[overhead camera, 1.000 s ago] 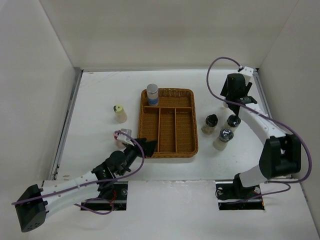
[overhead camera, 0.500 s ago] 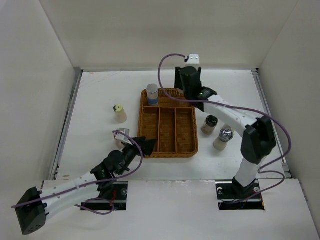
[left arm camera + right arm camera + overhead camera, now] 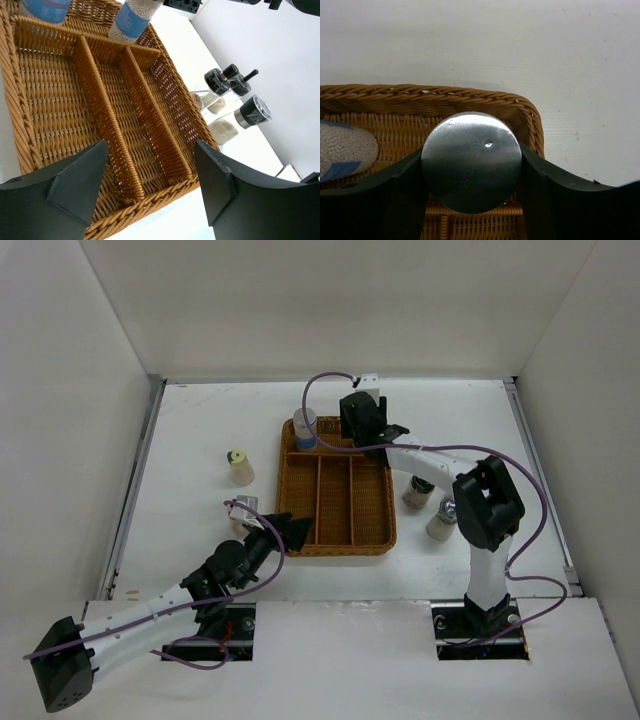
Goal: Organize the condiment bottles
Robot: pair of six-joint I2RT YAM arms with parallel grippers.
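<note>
My right gripper (image 3: 362,426) is shut on a silver-lidded cylinder (image 3: 471,161) and holds it upright over the back right compartment of the wicker tray (image 3: 340,542). A second silver-lidded cylinder with a blue label (image 3: 305,428) stands in the tray's back left. A cream shaker (image 3: 238,467) and a pink-topped shaker (image 3: 244,510) stand left of the tray. A black-topped shaker (image 3: 421,487) and a chrome-topped shaker (image 3: 444,517) stand to its right. My left gripper (image 3: 291,532) is open and empty at the tray's front left corner.
The tray's three long front compartments (image 3: 65,115) hold nothing. In the left wrist view two black-topped shakers (image 3: 220,81) and the chrome-topped one (image 3: 253,111) stand close together beyond the tray's right rim. White walls enclose the table on three sides.
My right arm has swung left from the back right of the table to over the tray's back compartment. The left arm has not moved.
</note>
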